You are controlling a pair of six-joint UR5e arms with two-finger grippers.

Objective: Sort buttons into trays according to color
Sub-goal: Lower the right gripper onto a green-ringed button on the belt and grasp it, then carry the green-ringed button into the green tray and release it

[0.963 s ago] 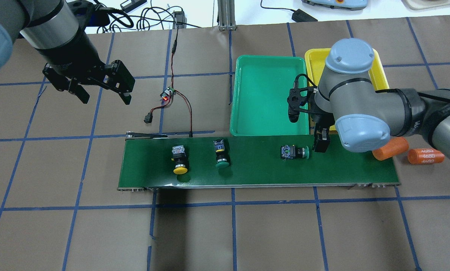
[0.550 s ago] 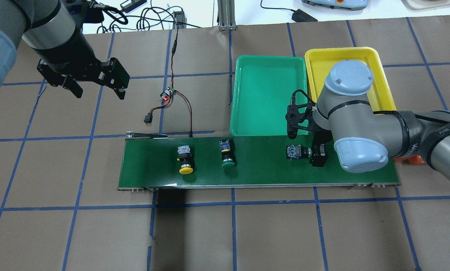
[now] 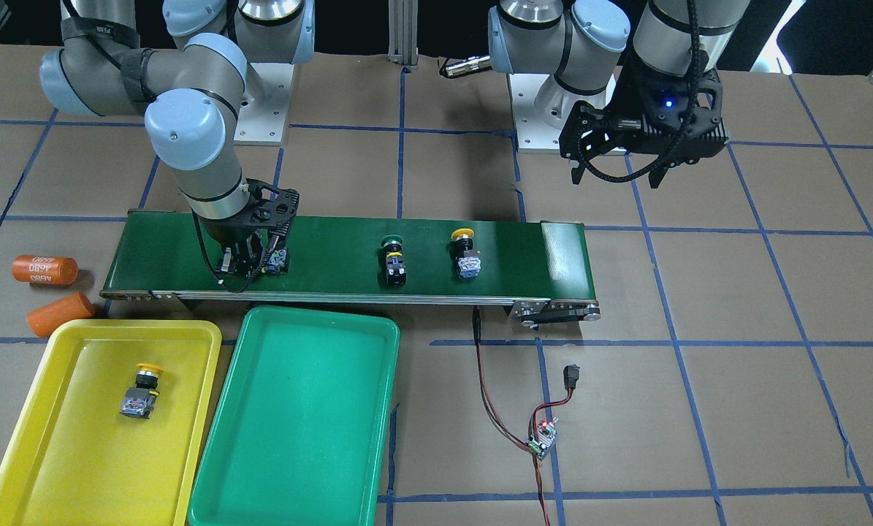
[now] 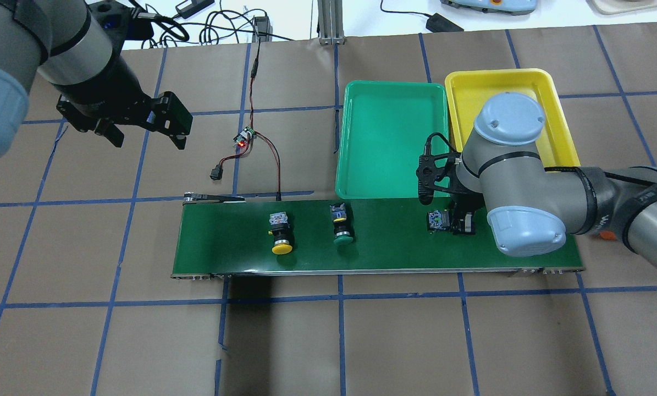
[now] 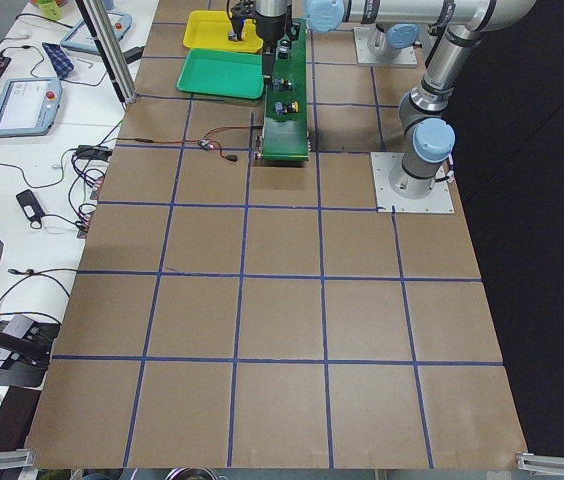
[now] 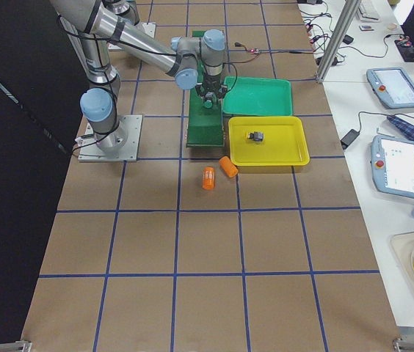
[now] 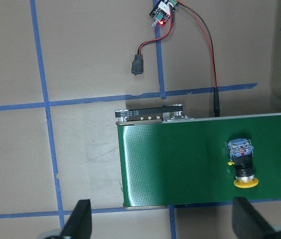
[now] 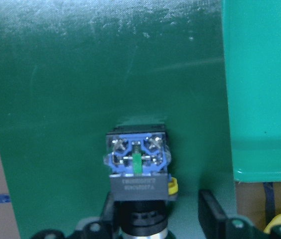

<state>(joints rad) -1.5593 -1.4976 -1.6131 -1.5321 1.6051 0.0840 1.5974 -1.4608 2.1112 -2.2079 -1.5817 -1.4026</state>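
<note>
A button lies on its side at the belt's right end, its grey-blue contact block (image 4: pixel 438 220) (image 3: pixel 279 261) (image 8: pixel 138 164) showing and its cap hidden. My right gripper (image 4: pixel 456 224) (image 3: pixel 250 263) (image 8: pixel 158 211) is closing and low over it, its fingers (image 8: pixel 210 209) straddling the black collar. Further along the belt lie a green button (image 4: pixel 342 228) (image 3: pixel 394 256) and a yellow button (image 4: pixel 281 237) (image 3: pixel 465 248) (image 7: pixel 242 164). Another yellow button (image 3: pixel 142 391) (image 6: pixel 255 136) rests in the yellow tray (image 3: pixel 63 453) (image 4: pixel 504 82). Nothing lies in the green tray (image 4: pixel 350 137) (image 3: pixel 312 409). My left gripper (image 4: pixel 144 129) (image 3: pixel 619 172) hovers open, holding nothing.
The dark-green conveyor belt (image 4: pixel 388 247) runs across the table in front of both trays. Two orange cylinders (image 3: pixel 44 269) (image 3: pixel 60 314) lie off its right end. A small circuit board with red and black wires (image 4: pixel 244 137) sits beyond the belt's left end.
All three buttons on the belt have drifted rightward in the overhead view. My right gripper came down over the rightmost one. The left gripper shifted only slightly.
</note>
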